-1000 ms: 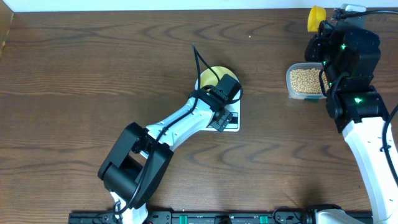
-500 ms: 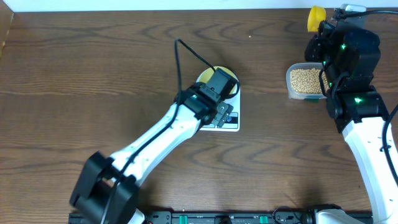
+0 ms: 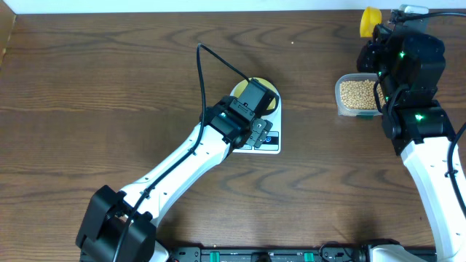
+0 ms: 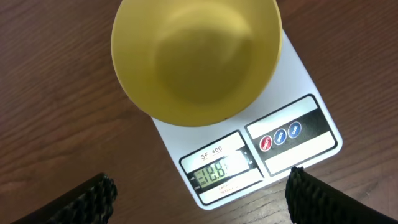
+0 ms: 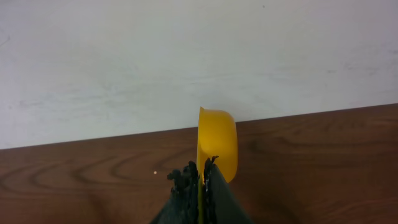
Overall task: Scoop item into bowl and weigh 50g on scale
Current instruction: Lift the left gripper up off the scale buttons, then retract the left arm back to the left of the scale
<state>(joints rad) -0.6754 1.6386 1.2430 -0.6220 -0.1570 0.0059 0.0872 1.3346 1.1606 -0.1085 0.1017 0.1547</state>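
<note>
The pale yellow bowl (image 4: 196,56) stands empty on the white scale (image 4: 298,93), whose display (image 4: 214,173) is lit. My left gripper (image 4: 202,196) hovers open just above them, fingers wide apart at the scale's display edge and touching nothing. From overhead, the left gripper (image 3: 256,98) covers most of the bowl (image 3: 240,89). The beige beans (image 3: 357,92) fill a clear tub at the right. My right gripper (image 5: 200,171) is shut on the handle of a bright yellow scoop (image 5: 217,140), held edge-up beyond the tub near the table's far edge, where the scoop (image 3: 370,20) also shows from overhead.
The clear tub (image 3: 341,102) sits right of the scale (image 3: 273,145), close under the right arm (image 3: 411,80). A white wall (image 5: 186,56) rises behind the table's far edge. The left arm (image 3: 182,164) stretches diagonally from the front left across the brown wooden table (image 3: 87,87).
The left arm has stretched out, its elbow dropping toward the front left, and its gripper has risen over the bowl. The right arm and the scoop have not moved.
</note>
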